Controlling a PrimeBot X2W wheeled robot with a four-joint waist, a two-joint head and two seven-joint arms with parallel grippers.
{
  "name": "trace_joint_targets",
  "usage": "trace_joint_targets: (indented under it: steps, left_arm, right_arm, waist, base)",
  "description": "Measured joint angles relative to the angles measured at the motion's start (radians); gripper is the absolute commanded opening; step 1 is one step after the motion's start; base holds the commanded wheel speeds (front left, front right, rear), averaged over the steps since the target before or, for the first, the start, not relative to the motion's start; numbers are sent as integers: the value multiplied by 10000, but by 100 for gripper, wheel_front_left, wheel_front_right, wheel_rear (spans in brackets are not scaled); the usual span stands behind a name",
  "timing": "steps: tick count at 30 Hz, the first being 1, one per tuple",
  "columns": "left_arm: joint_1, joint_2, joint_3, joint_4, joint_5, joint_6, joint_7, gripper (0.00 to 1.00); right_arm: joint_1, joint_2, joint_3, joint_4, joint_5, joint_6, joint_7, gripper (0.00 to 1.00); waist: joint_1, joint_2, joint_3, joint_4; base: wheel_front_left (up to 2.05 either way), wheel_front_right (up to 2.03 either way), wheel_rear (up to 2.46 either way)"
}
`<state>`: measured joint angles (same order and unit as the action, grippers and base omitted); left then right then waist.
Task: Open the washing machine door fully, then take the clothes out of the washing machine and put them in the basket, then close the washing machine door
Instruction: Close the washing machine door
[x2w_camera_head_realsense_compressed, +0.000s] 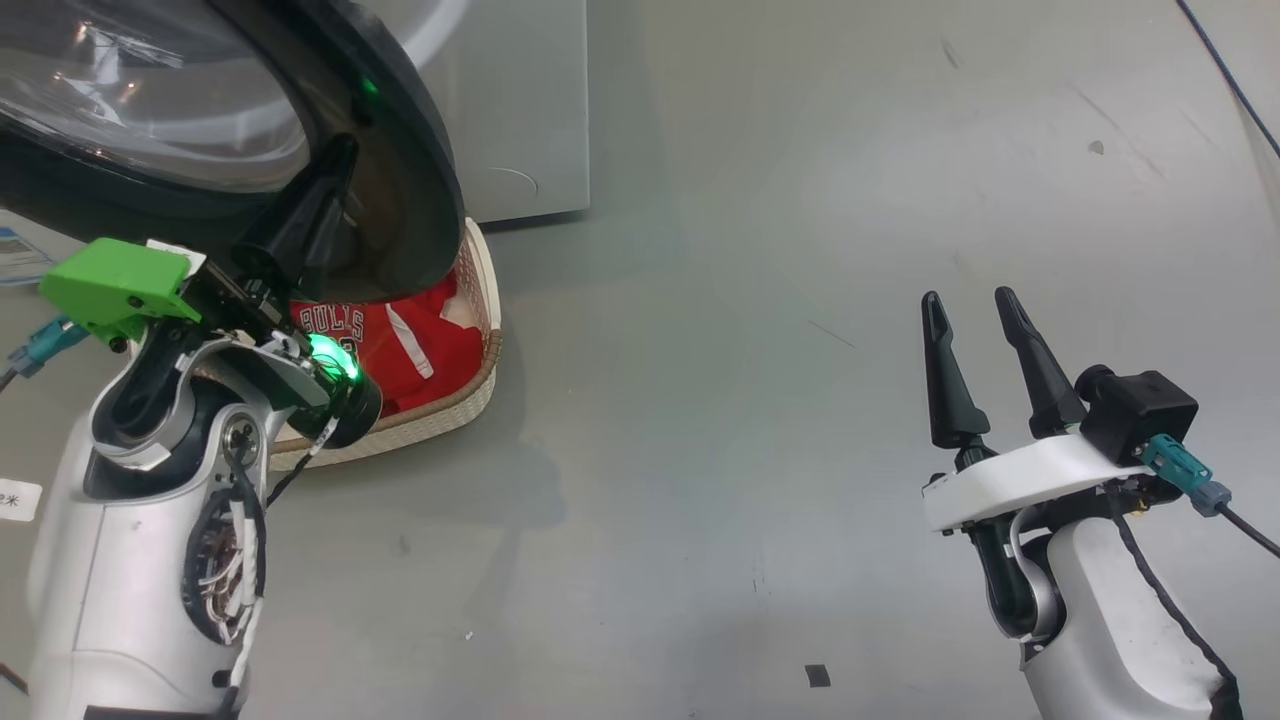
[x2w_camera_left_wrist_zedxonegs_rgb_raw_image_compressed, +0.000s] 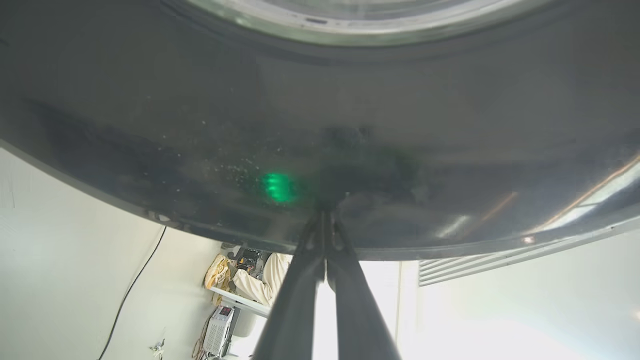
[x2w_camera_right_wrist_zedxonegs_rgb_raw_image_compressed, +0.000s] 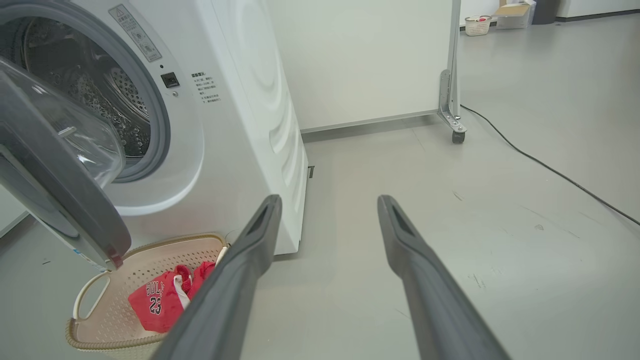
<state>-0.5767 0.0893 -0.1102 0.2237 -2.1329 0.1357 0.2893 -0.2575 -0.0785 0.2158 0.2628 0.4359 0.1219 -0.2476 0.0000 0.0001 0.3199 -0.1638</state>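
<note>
Washing machine door (x2w_camera_head_realsense_compressed: 400, 160) over basket (x2w_camera_head_realsense_compressed: 478, 392), clothes (x2w_camera_head_realsense_compressed: 412, 346) inside

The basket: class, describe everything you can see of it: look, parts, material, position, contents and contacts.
The basket is a small, rounded-rectangular tub of cream plastic, its walls pierced with fine holes, with a brown woven-look rim and a white loop handle at one end. It stands upright on the grey floor, close before the washing machine, partly under the open door. Red clothes printed BULLS 23 lie inside.
</note>
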Motion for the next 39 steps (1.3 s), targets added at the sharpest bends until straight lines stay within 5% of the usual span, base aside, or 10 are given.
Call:
trace_joint_targets:
  steps: [10,19,31,39]
  left_arm:
    - [989,1018,-1785,186,2324,-109,357,0]
    - [1860,2082,-3281,10,4872,-1032,221,0]
    - [2647,3026,-3615,-176,7852,-1739,-1912,0]
    - [3220,3599,-3749,-63,9898,-1657,-3710,0]
  right_arm:
    - [72,-132,-104,-17,-128,2,0,100]
    - [463,-244,-127,48,-182,2,0,100]
    - [848,-267,-115,35,-211,2,0,100]
    - [1060,-328,-75,21,-211,2,0,100]
  waist:
    - [0,0,-512,624]
    - [0,0,-1154,1259]
    - [0,0,-1970,2146]
    - [0,0,-2396,2617]
  base:
    - [0,0,0]
    - [0,0,0]
    - [0,0,0]
    - [0,0,0]
